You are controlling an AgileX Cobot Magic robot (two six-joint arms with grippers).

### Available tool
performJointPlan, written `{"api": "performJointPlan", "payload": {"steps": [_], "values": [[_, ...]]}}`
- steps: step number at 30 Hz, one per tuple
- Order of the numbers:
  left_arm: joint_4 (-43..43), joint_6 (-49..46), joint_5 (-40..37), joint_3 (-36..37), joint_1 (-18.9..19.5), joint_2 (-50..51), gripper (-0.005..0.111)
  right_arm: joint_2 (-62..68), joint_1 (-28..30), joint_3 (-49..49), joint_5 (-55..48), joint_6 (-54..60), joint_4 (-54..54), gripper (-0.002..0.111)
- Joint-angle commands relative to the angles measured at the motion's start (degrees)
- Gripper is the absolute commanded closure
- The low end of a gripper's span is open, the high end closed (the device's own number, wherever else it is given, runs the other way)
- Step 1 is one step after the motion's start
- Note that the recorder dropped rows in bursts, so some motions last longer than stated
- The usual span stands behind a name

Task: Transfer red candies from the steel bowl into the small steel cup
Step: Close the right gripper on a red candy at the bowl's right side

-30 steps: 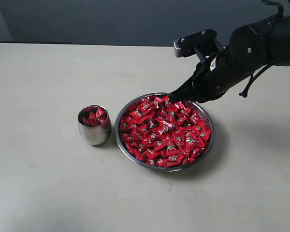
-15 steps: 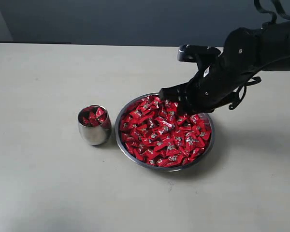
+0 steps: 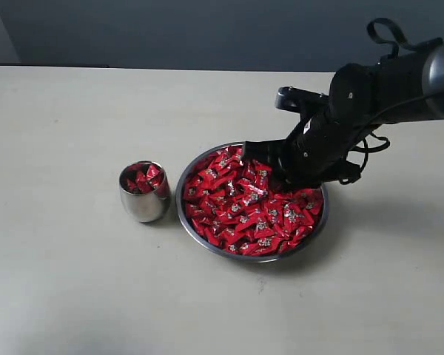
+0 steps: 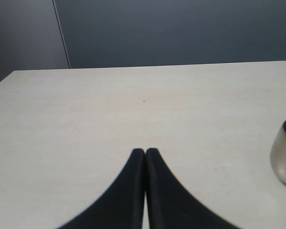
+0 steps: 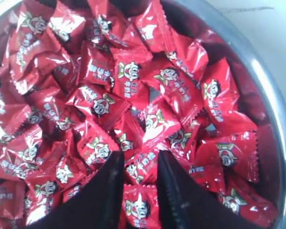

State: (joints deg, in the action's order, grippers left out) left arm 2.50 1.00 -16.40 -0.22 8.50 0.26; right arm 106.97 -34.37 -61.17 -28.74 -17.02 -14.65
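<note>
Jaws on the right stand narrowly apart over red candies (image 5: 133,95); left jaws closed.

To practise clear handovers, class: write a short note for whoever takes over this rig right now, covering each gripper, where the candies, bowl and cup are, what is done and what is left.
Left gripper: shut, empty, over bare table, away from the work.
Right gripper: open, tips down on the red candies in the steel bowl; nothing gripped.
Small steel cup: upright, close beside the bowl, on its left in the exterior view.
Done: several candies are in the cup.
Left: close on a candy, carry it to the cup, release; the bowl is very full.
</note>
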Motion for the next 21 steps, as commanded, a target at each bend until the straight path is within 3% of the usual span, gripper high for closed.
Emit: {"api": "performJointPlan", "payload": {"steps": [1, 21], "values": [[0.1, 0.1, 0.1, 0.2, -0.1, -0.3, 0.106, 0.5, 0.1, 0.3, 0.7, -1.7, 0.1, 0.083], [0.1, 0.1, 0.1, 0.2, -0.1, -0.3, 0.106, 1.6, 0.1, 0.3, 2.3, -15.2, 5.0, 0.083]]}}
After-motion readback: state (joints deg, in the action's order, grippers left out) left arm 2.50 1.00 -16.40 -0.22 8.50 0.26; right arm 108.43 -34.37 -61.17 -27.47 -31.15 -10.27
